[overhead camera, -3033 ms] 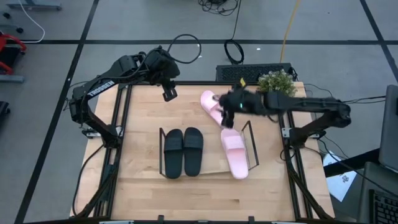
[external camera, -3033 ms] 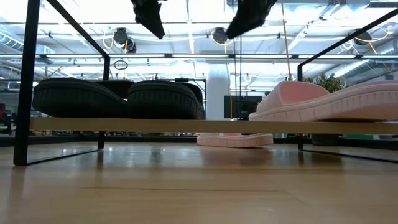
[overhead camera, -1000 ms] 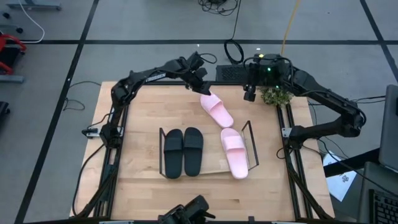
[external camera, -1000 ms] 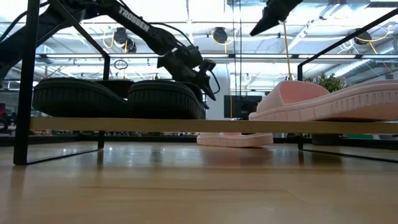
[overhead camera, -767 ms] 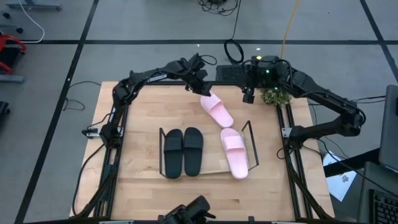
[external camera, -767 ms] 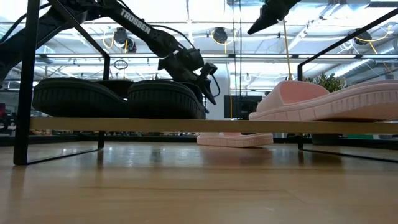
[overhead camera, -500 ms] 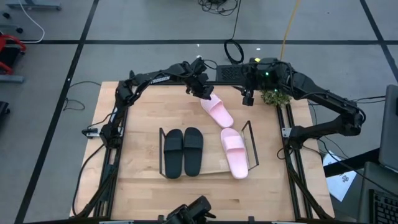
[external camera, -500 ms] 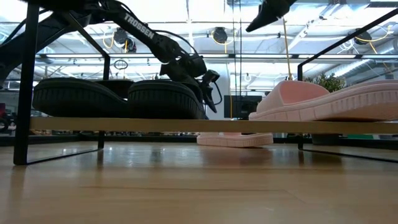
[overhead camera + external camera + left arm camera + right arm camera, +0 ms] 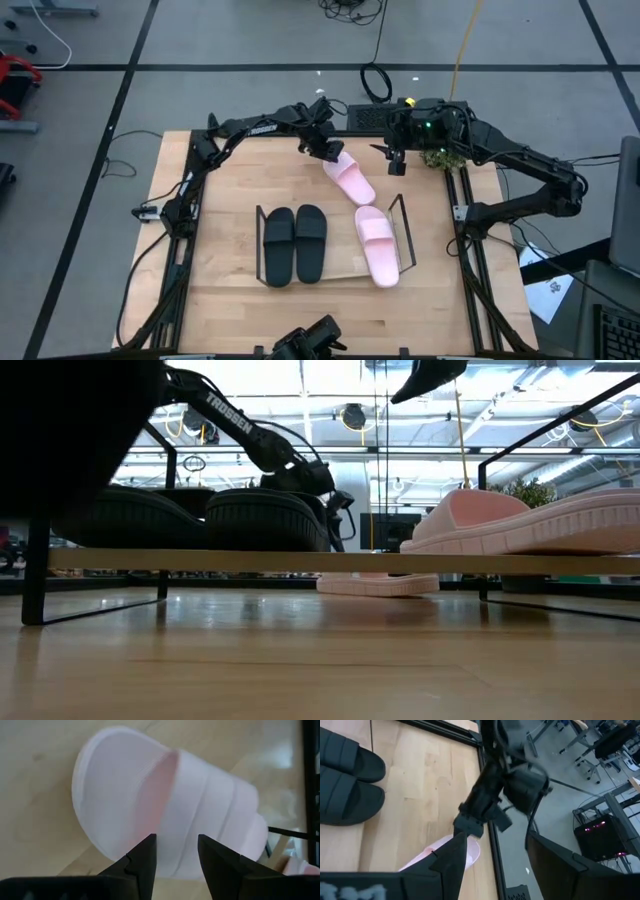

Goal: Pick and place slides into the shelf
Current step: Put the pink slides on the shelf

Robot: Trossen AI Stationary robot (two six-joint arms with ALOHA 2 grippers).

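Reaching over the far edge, the left gripper point(image 9: 330, 152) hangs above the loose pink slide point(image 9: 349, 177) on the table — fingers point(image 9: 142, 856) parted, holding nothing. Both black slides point(image 9: 294, 243) and another pink slide point(image 9: 377, 245) sit on the shelf point(image 9: 403, 222); the right gripper point(image 9: 396, 160) waits open nearby.

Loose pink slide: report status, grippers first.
Left gripper open, jaws over the loose pink slide, not gripping. Right gripper open, raised beside it. Shelf holds three slides. Nothing in the way.

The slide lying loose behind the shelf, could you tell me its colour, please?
Pale pink slide; the left wrist view shows it best.
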